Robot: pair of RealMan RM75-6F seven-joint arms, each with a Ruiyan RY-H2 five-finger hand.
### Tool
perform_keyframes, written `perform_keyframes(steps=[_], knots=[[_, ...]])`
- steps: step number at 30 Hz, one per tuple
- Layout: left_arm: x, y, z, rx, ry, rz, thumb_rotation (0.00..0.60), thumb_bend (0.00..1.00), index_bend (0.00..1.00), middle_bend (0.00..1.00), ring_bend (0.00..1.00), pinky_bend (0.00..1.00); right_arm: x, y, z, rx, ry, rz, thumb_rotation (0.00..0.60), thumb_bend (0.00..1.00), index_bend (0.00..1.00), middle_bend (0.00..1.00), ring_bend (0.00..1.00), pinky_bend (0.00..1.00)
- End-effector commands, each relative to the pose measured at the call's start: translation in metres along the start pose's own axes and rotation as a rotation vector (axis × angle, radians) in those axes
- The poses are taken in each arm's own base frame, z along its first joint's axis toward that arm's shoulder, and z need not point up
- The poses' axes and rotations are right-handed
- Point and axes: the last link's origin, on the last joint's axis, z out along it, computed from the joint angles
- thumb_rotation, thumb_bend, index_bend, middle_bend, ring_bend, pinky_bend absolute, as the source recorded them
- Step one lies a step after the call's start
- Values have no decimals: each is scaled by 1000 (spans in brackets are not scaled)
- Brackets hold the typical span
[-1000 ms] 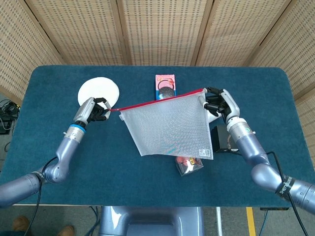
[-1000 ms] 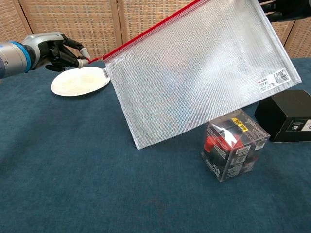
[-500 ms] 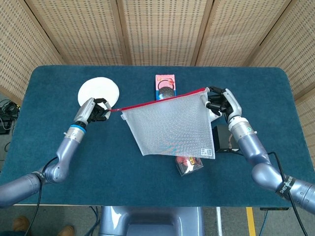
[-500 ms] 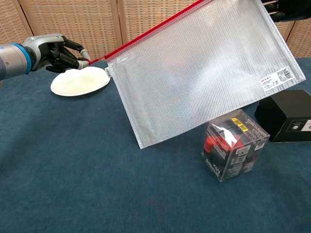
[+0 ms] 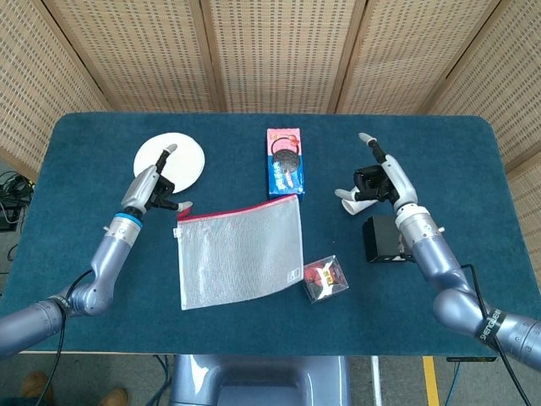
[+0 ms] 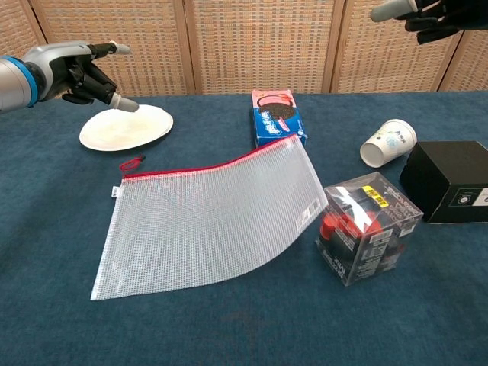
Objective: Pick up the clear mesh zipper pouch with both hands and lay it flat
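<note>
The clear mesh zipper pouch (image 5: pixel 239 252) with a red zipper edge lies on the blue table, released; in the chest view the pouch (image 6: pixel 213 217) is nearly flat, its right edge curving up slightly beside a clear box. My left hand (image 5: pixel 155 182) hovers above and left of the pouch's zipper corner, fingers spread and holding nothing; the chest view shows the same hand (image 6: pixel 80 72) over the plate. My right hand (image 5: pixel 376 173) is raised to the right of the pouch, fingers apart and empty, and appears at the top right edge of the chest view (image 6: pixel 427 14).
A white plate (image 5: pixel 169 158) sits at the back left. A cookie box (image 5: pixel 284 161) lies behind the pouch. A paper cup (image 6: pixel 389 142) lies tipped beside a black box (image 6: pixel 450 181). A clear box with a red item (image 6: pixel 366 227) stands against the pouch's right edge.
Both hands let go of the pouch's zipper corners and spread their fingers. The pouch dropped from hanging in the air onto the table, further left than before.
</note>
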Motion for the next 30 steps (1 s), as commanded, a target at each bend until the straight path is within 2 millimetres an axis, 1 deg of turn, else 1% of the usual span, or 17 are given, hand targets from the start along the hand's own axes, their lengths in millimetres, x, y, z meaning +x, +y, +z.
perform_keyframes(steps=[1,5,7,8,9,10,11,12,14,15,16,18,20,22,25,29,30], knots=[[13,1,-8,-23,31,29,600,0,0,947,976,1000,7,7,-12,33,39,-158,600,0,0,868,862,1000],[30,-4,-22,-66,96,197,600,0,0,930,966,1000,17,16,-28,77,75,-317,600,0,3,847,847,1000],[37,-9,-31,-83,132,305,600,0,0,876,914,993,23,22,-36,101,91,-413,600,0,12,809,813,979],[40,-11,-35,-88,147,350,600,0,0,808,848,952,26,24,-40,112,98,-456,600,0,19,769,777,938],[44,-15,-41,-90,170,416,600,0,0,693,743,853,31,29,-45,127,107,-524,600,0,24,735,744,894],[49,-21,-51,-82,194,497,600,0,0,590,651,754,37,35,-53,149,122,-615,600,0,31,670,681,802],[55,-29,-60,-62,209,570,600,0,0,442,512,607,45,40,-61,159,139,-714,600,0,38,604,612,703],[59,-35,-71,-38,220,615,600,0,0,257,328,419,51,46,-69,177,152,-789,600,0,42,547,549,616],[63,-45,-89,15,228,675,600,0,0,51,86,165,61,55,-81,195,170,-921,600,0,51,362,325,334],[66,-49,-100,41,233,698,600,0,0,5,19,68,65,60,-88,204,182,-986,600,0,53,300,236,238],[67,-51,-106,57,236,710,600,0,0,0,2,32,68,62,-93,210,189,-1026,600,0,56,208,119,115],[69,-55,-116,77,241,721,600,0,0,0,0,0,72,67,-99,217,197,-1083,600,0,55,71,8,7],[73,-63,-134,109,254,727,600,0,0,0,0,0,78,75,-114,217,211,-1187,600,0,36,1,0,0],[78,-74,-161,136,279,730,600,0,0,0,0,0,82,86,-135,203,233,-1277,600,0,16,0,0,0],[80,-87,-190,144,311,744,600,0,0,0,0,0,84,96,-156,190,259,-1341,600,0,0,0,0,0],[81,-101,-232,139,333,737,600,0,0,0,0,0,86,109,-182,165,298,-1354,600,0,0,0,0,0],[82,-106,-246,142,345,732,600,0,0,0,0,0,87,115,-193,147,309,-1351,600,0,0,0,0,0]])
